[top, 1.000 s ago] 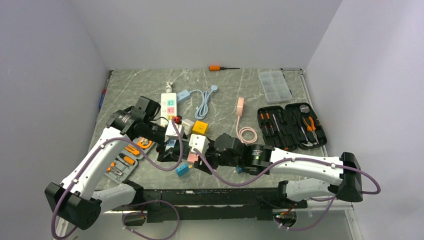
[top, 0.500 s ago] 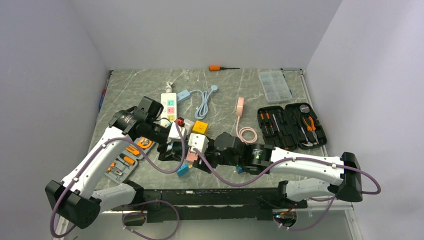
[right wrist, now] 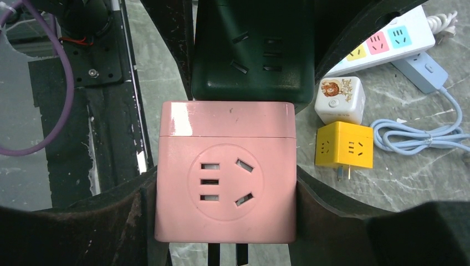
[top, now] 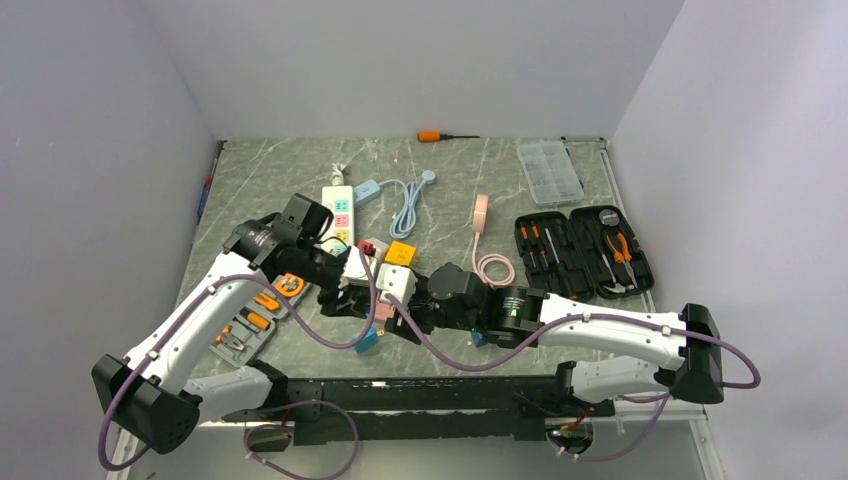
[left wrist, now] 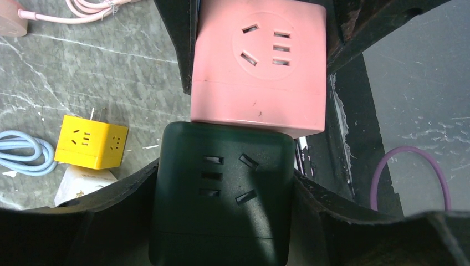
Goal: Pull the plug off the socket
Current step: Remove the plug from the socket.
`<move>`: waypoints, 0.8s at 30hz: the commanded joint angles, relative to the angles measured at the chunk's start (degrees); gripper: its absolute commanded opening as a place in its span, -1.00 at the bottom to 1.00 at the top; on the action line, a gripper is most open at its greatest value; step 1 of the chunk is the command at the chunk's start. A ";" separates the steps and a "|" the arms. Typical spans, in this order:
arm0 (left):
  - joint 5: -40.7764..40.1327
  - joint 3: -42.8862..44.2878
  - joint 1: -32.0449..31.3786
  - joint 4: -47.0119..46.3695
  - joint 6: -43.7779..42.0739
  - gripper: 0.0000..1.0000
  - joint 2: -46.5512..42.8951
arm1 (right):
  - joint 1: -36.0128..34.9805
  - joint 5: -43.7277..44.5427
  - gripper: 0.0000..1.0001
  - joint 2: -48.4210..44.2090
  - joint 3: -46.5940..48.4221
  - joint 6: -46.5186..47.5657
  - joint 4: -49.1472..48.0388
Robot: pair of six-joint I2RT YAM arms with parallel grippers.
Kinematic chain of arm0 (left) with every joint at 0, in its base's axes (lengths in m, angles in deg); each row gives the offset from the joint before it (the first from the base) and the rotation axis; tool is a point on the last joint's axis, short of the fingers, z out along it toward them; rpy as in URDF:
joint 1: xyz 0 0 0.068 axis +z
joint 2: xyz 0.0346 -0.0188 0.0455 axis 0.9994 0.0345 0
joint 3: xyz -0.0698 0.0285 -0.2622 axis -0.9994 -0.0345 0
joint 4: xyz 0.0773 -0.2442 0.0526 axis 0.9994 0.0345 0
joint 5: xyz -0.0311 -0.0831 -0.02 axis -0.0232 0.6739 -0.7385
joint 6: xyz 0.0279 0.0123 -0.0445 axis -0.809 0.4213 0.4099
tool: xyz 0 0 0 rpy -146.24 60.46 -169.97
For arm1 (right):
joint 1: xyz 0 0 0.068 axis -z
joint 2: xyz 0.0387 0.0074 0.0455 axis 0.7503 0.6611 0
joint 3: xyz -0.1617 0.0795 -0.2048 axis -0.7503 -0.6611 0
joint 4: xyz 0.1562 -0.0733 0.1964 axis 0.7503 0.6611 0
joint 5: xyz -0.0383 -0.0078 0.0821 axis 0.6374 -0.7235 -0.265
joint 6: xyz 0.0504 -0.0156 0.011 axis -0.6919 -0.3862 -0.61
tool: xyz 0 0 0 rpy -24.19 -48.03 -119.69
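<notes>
Both arms are bunched up over the near middle of the grey marble table [top: 450, 180]. The left gripper [left wrist: 224, 176] is clamped on a dark green plastic cube adapter [left wrist: 221, 205], fingers tight against two of its sides. The right gripper [right wrist: 226, 185] is clamped the same way on a pink plastic cube adapter [right wrist: 226, 166]. The two cubes sit face to face with no gap I can see. Whether one is actually plugged into the other, I can't tell from these angles.

The long white power strip with pastel outlets [top: 338, 210] lies flat at the far left, just beyond the left arm's wrist, touching neither cube. Near its near end there's a small white cube with a lion sticker [right wrist: 339, 100] and a yellow cube adapter [right wrist: 343, 145]. A shorter light-blue power strip [right wrist: 425, 71] lies just to its right.

Compared with a second ago, the left arm's wrist has swung a bit to the right, toward the right arm. The right arm has barely budged, and the white strip hasn't moved at all.
</notes>
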 commanded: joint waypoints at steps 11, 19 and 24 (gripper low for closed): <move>-18.44 1.10 0.31 4.45 -7.19 -1.00 1.28 | -0.43 1.55 -1.00 -8.69 -4.30 -1.65 -0.61; -19.72 8.04 5.21 8.60 -9.74 -1.00 3.50 | -0.49 4.22 -1.00 -13.00 -7.38 -4.58 5.46; -19.57 9.39 8.36 10.69 -10.90 -1.00 4.16 | -0.50 7.20 -1.00 -14.65 -8.20 -5.97 10.48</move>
